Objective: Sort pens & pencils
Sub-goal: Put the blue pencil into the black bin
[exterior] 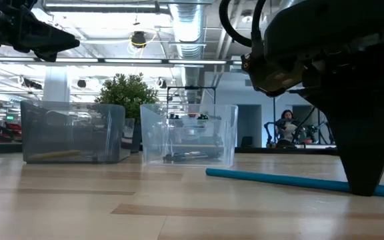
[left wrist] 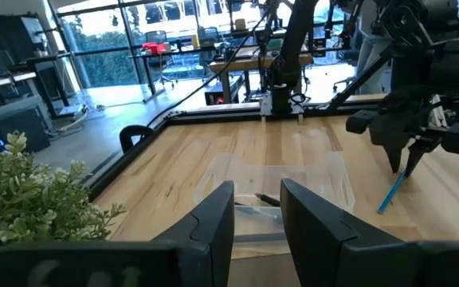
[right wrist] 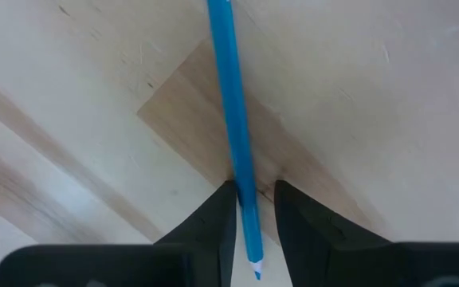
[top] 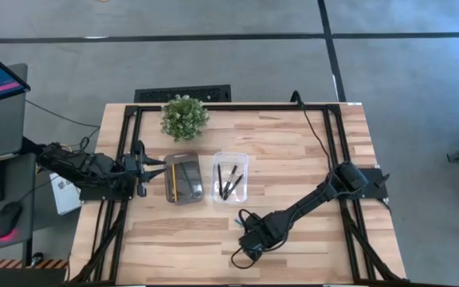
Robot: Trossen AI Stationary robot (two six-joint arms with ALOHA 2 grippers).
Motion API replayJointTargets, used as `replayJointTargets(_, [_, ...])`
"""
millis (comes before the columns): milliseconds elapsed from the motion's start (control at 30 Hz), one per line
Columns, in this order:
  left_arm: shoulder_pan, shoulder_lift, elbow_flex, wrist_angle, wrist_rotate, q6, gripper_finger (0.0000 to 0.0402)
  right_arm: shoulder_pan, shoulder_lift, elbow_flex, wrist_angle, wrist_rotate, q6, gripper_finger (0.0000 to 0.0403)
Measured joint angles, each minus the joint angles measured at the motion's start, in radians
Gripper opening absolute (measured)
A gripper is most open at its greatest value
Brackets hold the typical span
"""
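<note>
Right pincer [right wrist: 253,209] is set down on tabletop [top: 293,151], fingers narrowed around blue pencil [right wrist: 233,119] lying flat | pens [top: 229,182] are seen in clear bin [top: 231,177] | left pincer [top: 159,168] is held partly open beside grey bin [top: 183,178].

Two bins stand side by side at table [top: 309,151] centre: left bin [top: 184,178] w/ a pencil [top: 175,182] in it, right bin [top: 230,176] w/ the pens [top: 229,182] in it. Plant [top: 184,116] is behind left bin, near far edge. Another pencil [exterior: 299,181] lies flat on table in front of right bin, between fingers of right gripper [right wrist: 251,219]. Left gripper [top: 144,168] is just left of left bin.
</note>
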Motion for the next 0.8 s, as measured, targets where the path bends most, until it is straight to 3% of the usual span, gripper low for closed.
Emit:
replayJointTargets(200, [0.0, 0.0, 0.0, 0.0, 0.0, 0.0, 0.0096, 0.0, 0.0, 0.0, -0.002, 0.003, -0.003, 0.0098])
replayJointTargets(567, [0.0, 0.0, 0.0, 0.0, 0.0, 0.0, 0.0096, 0.0, 0.0, 0.0, -0.001, 0.008, -0.005, 0.0037])
replayJointTargets(800, [0.0, 0.0, 0.0, 0.0, 0.0, 0.001, 0.0096, 0.001, 0.0, 0.0, -0.002, 0.032, -0.005, 0.0046])
